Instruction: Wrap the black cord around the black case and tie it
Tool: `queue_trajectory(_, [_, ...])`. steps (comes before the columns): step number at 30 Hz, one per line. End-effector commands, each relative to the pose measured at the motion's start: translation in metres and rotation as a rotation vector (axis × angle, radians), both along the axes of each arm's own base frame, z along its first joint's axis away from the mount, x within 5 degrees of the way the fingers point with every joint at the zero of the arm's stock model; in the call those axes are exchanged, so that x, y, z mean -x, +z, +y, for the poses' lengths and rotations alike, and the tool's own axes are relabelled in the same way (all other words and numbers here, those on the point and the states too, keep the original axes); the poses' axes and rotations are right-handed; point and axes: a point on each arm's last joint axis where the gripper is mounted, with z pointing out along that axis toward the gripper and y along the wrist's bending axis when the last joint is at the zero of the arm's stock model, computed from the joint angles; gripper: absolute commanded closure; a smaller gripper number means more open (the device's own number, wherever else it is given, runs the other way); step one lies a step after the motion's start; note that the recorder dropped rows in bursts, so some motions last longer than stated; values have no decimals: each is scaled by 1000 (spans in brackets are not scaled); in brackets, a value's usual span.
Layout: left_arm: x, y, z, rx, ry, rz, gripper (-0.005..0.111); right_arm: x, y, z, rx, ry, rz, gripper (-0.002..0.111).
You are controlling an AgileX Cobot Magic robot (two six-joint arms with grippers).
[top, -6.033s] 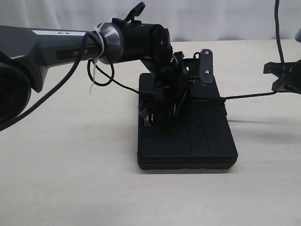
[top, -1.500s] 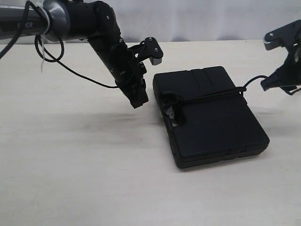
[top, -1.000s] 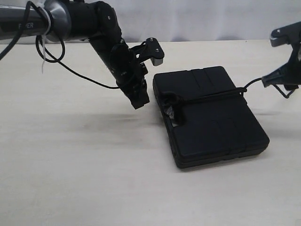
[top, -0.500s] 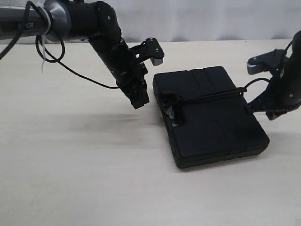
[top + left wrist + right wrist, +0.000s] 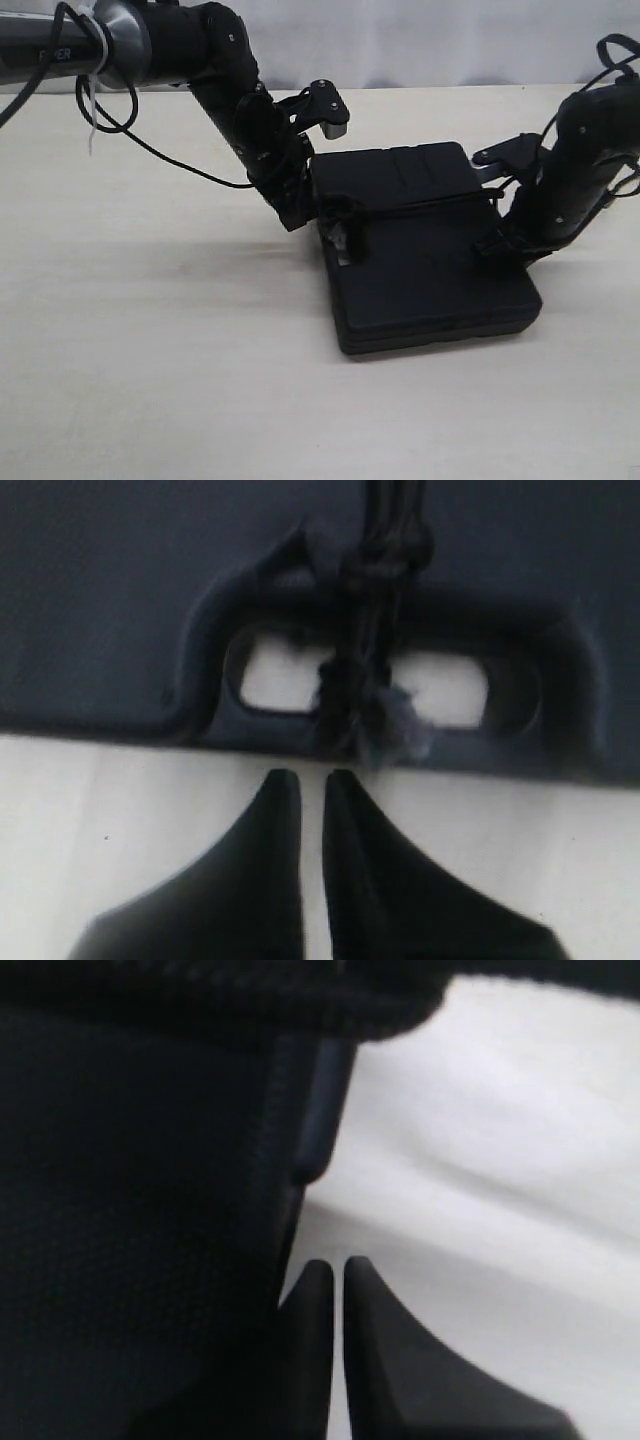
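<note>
The black case [image 5: 430, 275] lies flat on the pale table. The black cord [image 5: 425, 206] runs across its top to a bulky knot [image 5: 347, 212] at the handle cutout. My left gripper [image 5: 298, 216] is shut and empty, its tips right beside the case's handle edge. In the left wrist view the left gripper [image 5: 312, 777] sits just short of the cutout, where the cord [image 5: 365, 705] ends in a frayed knot. My right gripper [image 5: 497, 243] is shut, pressed against the case's opposite side. In the right wrist view the right gripper [image 5: 337, 1265] holds nothing and the case [image 5: 130, 1160] fills one side.
A thin glossy cable with a white zip tie [image 5: 92, 110] hangs from the left arm over the far left of the table [image 5: 150, 380]. A white backdrop closes off the far edge.
The right gripper has dropped from the far right to the case's side and shut. The case has slid left until its handle edge meets the still left gripper.
</note>
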Motion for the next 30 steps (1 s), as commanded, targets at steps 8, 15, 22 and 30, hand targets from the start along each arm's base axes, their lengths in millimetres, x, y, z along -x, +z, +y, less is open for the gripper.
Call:
queue_trajectory(8, [0, 4, 0, 17, 16, 4, 99, -4, 23, 26, -11, 66, 53, 104])
queue_trajectory(15, [1, 6, -4, 67, 33, 23, 99, 0, 67, 8, 170, 177, -179, 104])
queue_trajectory(22, [1, 6, -4, 69, 35, 17, 99, 9, 47, 4, 217, 266, -236, 64])
queue_trajectory(30, [0, 6, -4, 69, 37, 10, 99, 2, 61, -2, 285, 192, -255, 72])
